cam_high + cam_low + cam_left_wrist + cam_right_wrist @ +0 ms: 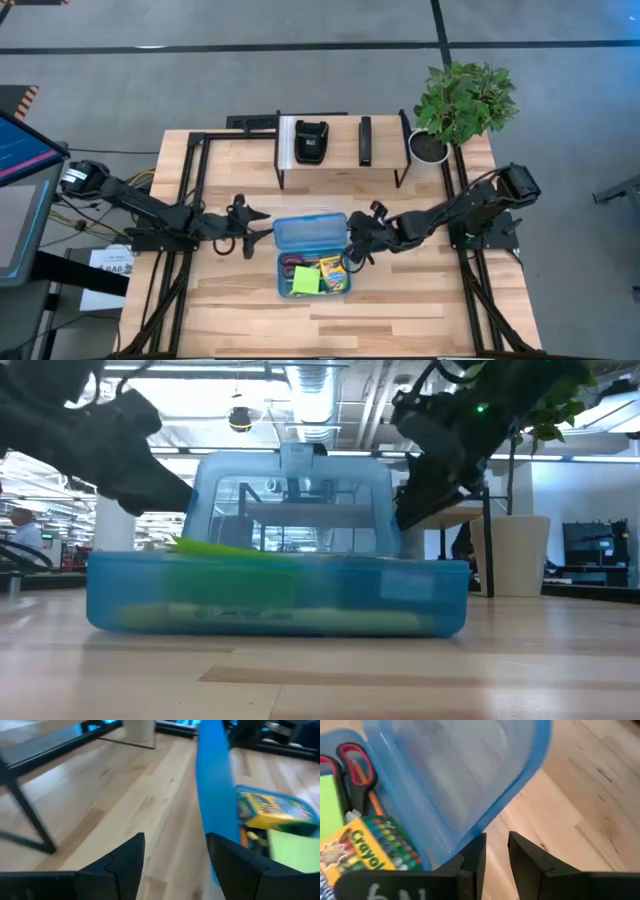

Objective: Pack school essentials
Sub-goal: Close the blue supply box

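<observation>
While the left gripper moves at nine o'clock of the translucent blue plastic case, its jaws stand spread with nothing between them, just beside the raised lid. The case sits mid-table with its lid swung up toward twelve o'clock. Inside its tray lie the green sticky-note pad, red-handled scissors, an orange pencil and, toward three o'clock, the crayon box. At three o'clock of the case the right gripper hangs by the lid's corner; its jaws are narrowed, yet the wrist view shows only bare wooden table in the gap. At twelve o'clock stands a black metal rack with black devices, and a potted plant at one o'clock.
</observation>
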Controlling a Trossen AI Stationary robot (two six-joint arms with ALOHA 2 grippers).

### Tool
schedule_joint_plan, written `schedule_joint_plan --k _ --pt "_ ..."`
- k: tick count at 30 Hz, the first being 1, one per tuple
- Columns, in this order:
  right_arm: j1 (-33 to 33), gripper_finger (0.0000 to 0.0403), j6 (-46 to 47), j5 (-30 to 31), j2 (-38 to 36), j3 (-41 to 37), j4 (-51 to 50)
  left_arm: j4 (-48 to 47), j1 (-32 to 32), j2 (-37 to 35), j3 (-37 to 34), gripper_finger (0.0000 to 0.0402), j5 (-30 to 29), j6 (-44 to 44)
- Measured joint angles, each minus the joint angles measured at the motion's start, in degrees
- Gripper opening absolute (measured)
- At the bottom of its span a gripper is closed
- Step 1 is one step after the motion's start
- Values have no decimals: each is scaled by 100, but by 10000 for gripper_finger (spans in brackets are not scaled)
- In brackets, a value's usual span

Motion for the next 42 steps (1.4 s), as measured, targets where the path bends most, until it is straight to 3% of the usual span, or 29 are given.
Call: schedule_joint_plan --k 4,12,28,33,42 --pt "219 108 -1 80 -24 92 611 174 -248 -85 42 208 77 114" --pt "594 108 -905 -111 -17 56 1822 250 -536 -74 22 208 135 366" --pt "1013 108 -1117 -179 -87 123 1759 466 -1223 62 570 208 687 667" --pt "1021 108 -1319 -141 -225 125 1967 484 -1606 570 943 208 676 712" --pt "994 108 -1948 -392 -304 119 2994 938 -2035 2361 1699 208 701 671"
